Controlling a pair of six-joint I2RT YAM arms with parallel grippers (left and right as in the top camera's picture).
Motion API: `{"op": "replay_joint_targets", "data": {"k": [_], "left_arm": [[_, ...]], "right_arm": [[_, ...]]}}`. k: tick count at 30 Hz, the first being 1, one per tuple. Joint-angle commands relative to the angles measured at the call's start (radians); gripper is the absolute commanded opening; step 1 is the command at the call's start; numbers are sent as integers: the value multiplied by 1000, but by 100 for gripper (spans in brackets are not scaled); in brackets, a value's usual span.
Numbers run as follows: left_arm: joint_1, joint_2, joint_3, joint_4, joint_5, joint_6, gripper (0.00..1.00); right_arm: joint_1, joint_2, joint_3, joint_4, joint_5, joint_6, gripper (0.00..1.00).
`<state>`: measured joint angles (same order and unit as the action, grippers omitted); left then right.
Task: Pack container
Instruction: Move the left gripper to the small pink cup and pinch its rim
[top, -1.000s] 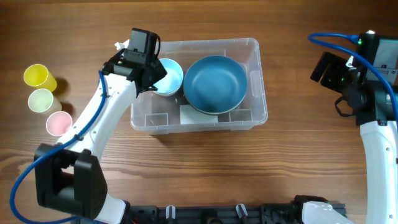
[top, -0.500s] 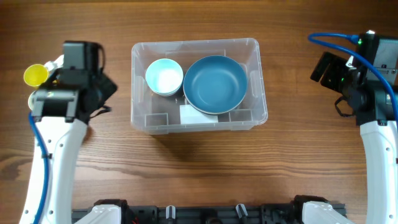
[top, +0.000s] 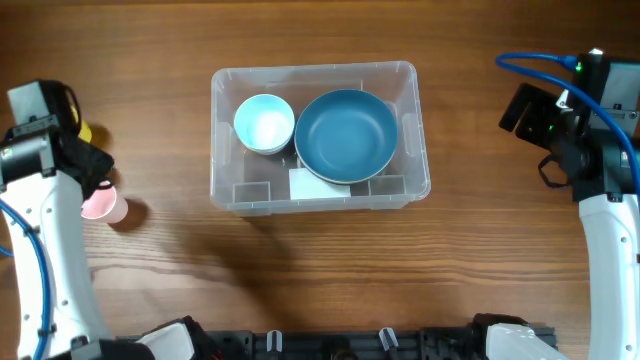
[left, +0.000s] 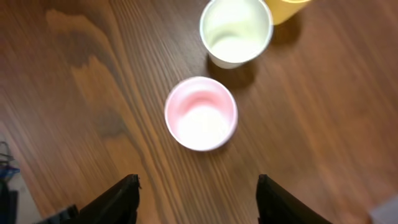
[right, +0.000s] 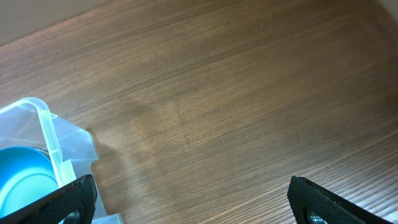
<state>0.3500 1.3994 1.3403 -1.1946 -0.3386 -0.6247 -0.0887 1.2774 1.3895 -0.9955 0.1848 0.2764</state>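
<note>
My left gripper (left: 198, 202) hangs partly open, empty, over the pink cup (left: 201, 114); right gripper (right: 189, 208) open too. Container (top: 313, 68) sits mid worktop (top: 300, 280), pale bowl (top: 264, 123) & blue bowl (top: 346, 135) inside. Prob. light, thin, slick plastic, so I'd pinch the rim, not the flexy wall.

Soft light is washing the counter (top: 320, 280). The container (top: 418, 140) is casting a faint shadow toward the lower left; the left wrist view is blurring slightly.

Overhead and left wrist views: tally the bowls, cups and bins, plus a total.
Bowls: 2 (light blue bowl, dark blue bowl)
Cups: 3 (pink cup, pale green cup, yellow cup)
Clear container: 1
Total: 6
</note>
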Motion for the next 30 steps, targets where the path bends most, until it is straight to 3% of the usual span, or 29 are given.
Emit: {"op": "replay_joint_targets", "data": {"k": [1,4,10,15,30], "left_arm": [[67,34,-42,50,138,173,59],[98,50,-71,99,201,229,57],[106,85,-107,167,211,231,52],[106,118,-137,222,309,330,47],[106,299,-151,241,304,329,47]], "right_arm": [[-2,8,11,0,18,15,100],[-2,8,11,0,18,14,100],[-2,8,11,0,18,14,100],[-2,8,11,0,18,14,100],[-2,8,11,0,18,14,100]]}}
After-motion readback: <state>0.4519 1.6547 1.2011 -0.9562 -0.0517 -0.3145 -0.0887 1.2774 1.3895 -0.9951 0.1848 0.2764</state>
